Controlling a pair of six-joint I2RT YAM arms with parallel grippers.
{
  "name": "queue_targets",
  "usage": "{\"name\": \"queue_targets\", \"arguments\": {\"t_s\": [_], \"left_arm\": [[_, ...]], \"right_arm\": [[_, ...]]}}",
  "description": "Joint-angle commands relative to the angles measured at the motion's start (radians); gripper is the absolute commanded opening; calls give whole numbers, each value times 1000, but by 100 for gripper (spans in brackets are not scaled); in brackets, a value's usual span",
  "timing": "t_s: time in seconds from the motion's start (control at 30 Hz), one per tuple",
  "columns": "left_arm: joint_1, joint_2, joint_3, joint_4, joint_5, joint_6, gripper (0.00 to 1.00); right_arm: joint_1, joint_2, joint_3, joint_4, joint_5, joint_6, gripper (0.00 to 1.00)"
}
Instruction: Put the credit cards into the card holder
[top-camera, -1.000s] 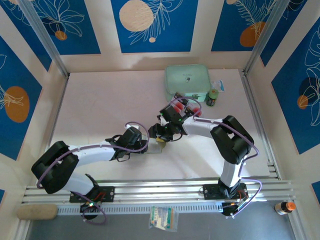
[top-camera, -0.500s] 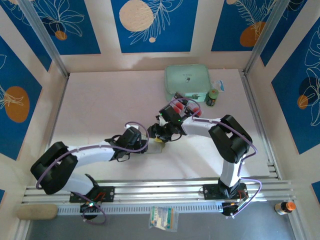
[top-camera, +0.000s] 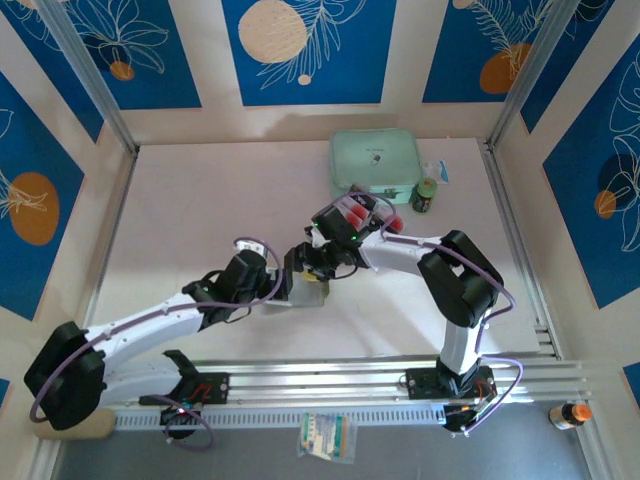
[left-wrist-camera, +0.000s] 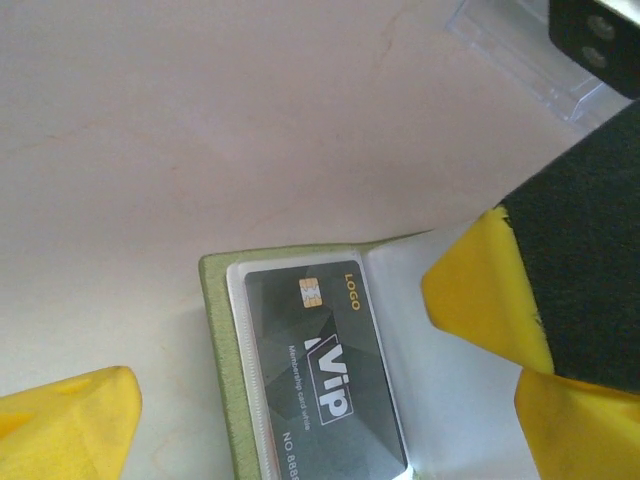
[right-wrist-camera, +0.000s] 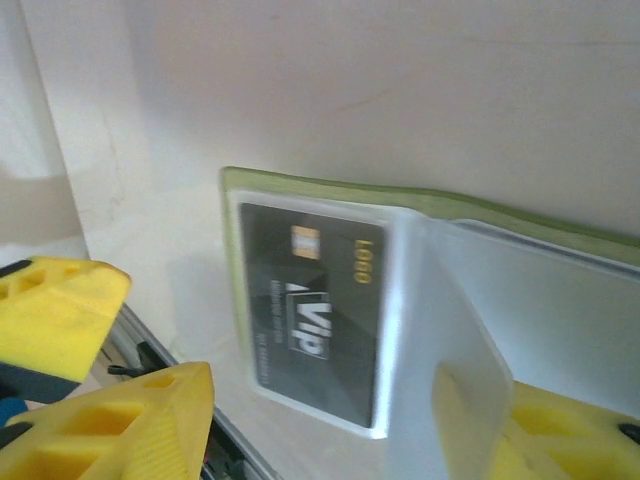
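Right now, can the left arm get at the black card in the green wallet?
Probably yes: the left gripper hangs open over the card holder, fingers either side of the black card, though its clear pocket may hinder a grip.

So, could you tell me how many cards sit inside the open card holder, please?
1: a black VIP card in the clear sleeve by the card holder's green edge; the other sleeves may hide more.
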Motion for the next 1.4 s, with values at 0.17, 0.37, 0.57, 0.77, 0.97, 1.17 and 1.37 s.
{"name": "queue_targets", "arguments": {"t_s": [0.17, 0.37, 0.57, 0.77, 0.97, 1.17, 1.37], "left_arm": [[26, -91, -50, -52, -48, -19, 96], [32, -134, -72, -68, -60, -25, 96], [37, -136, -89, -69, -57, -25, 96], [41, -91, -106, -43, -44, -24, 96], [44, -3, -101, 1, -30, -10, 96], [46, 80, -79, 29, -41, 4, 96], [47, 119, -75, 23, -75, 4, 96]], "right_arm": [[47, 68, 110, -33, -30, 34, 66], [58, 143, 182, -37, -44, 47, 67], [59, 192, 213, -23, -69, 64, 66], [57, 197, 204, -11, -79, 72, 66], [56, 202, 197, 7, -92, 83, 66], [54, 204, 196, 16, -98, 90, 66], [47, 189, 192, 17, -103, 87, 66]]}}
